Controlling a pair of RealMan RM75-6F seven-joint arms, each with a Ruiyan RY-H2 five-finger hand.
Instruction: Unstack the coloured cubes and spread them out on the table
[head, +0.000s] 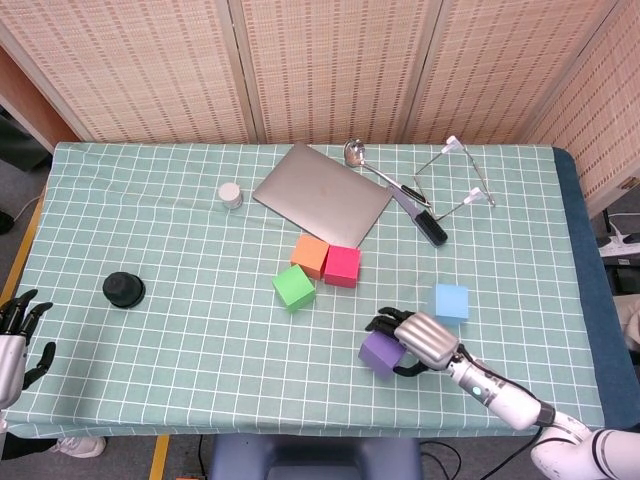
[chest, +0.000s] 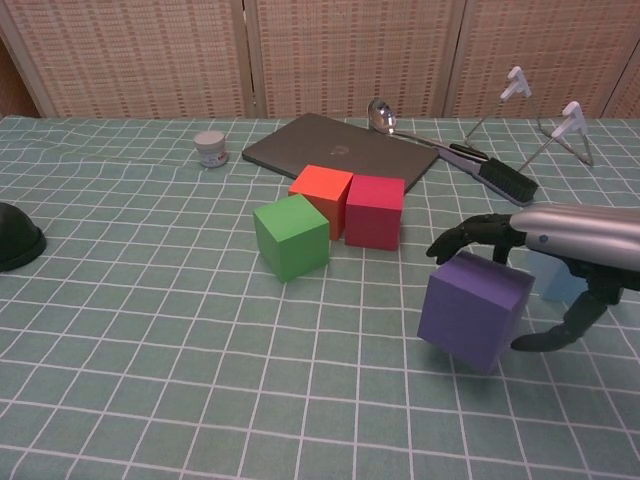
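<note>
A purple cube (head: 380, 352) (chest: 472, 310) is in the air just above the checked cloth near the front right. My right hand (head: 425, 340) (chest: 560, 240) hovers over and beside it with the fingers spread above its top and the thumb off its side, holding nothing. A green cube (head: 293, 287) (chest: 291, 236), an orange cube (head: 310, 256) (chest: 322, 190) and a pink-red cube (head: 342, 265) (chest: 375, 210) stand close together at the centre. The light blue cube (head: 451, 301) (chest: 560, 275) lies just behind my right hand. At the table's front left edge my left hand (head: 15, 330) hovers with fingers apart.
A grey laptop (head: 322, 195) (chest: 340, 150) lies behind the cubes, with a ladle (head: 355, 152), a black brush (head: 425, 222) and a wire stand (head: 455, 180) to its right. A small white jar (head: 231, 194) and a black dome (head: 123, 289) sit on the left.
</note>
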